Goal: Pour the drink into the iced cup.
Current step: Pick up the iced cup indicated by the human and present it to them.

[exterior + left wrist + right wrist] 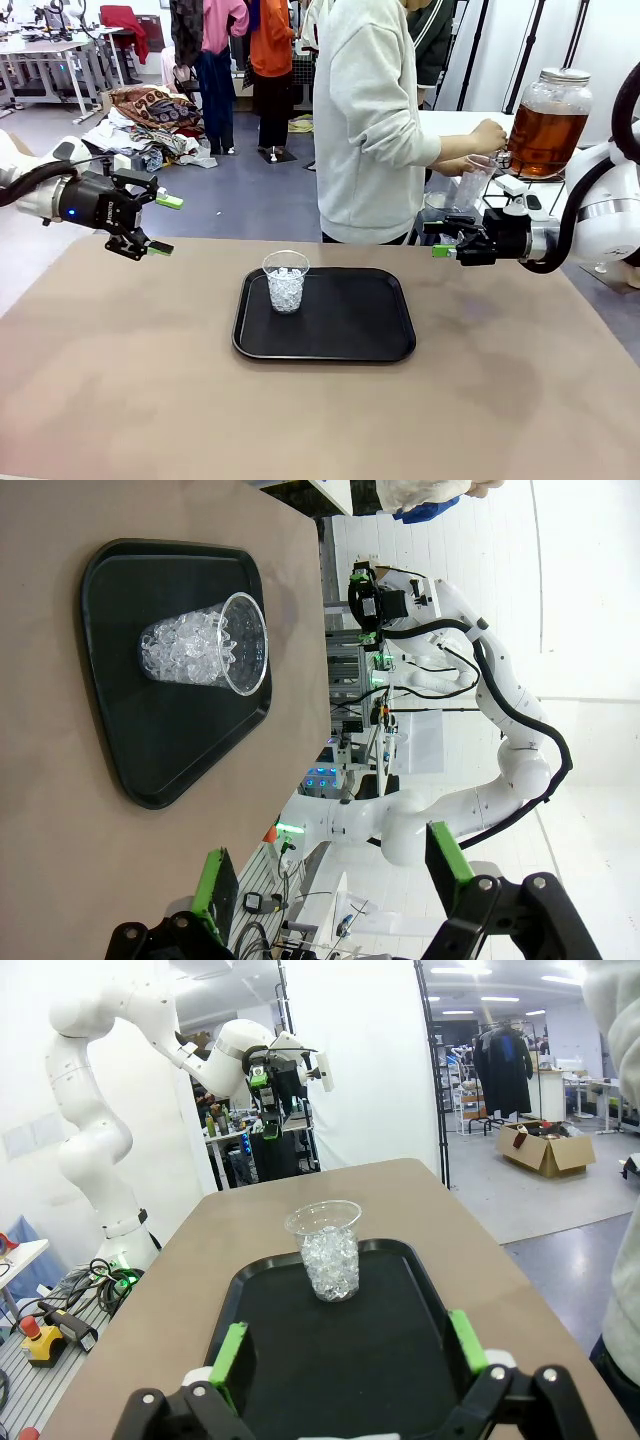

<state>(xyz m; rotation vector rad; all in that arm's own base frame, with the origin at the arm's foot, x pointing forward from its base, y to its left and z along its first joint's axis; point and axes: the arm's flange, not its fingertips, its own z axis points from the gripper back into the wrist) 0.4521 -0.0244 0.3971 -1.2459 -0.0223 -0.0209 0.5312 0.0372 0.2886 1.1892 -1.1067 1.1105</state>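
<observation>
pouring well likely means tilting slowly over the one iced cup (286, 281), upright on the one black tray (380, 340) on the bench (120, 380). the drink (545, 135) sits in one lidded jar (565, 82) beyond, where a person's hand (490, 135) holds one clear cup (470, 185). two claws, left claw (165, 225) and right claw (440, 238), hover empty with fingers apart.

Floor (260, 205): grey, smooth. Wall (370, 1060): white. Garments (270, 40) hang at the far side, with a heap of cloth (150, 115) on the floor beside them. Ceiling lights (470, 1008): lit. Cardboard box (545, 1148): open, on the floor.
</observation>
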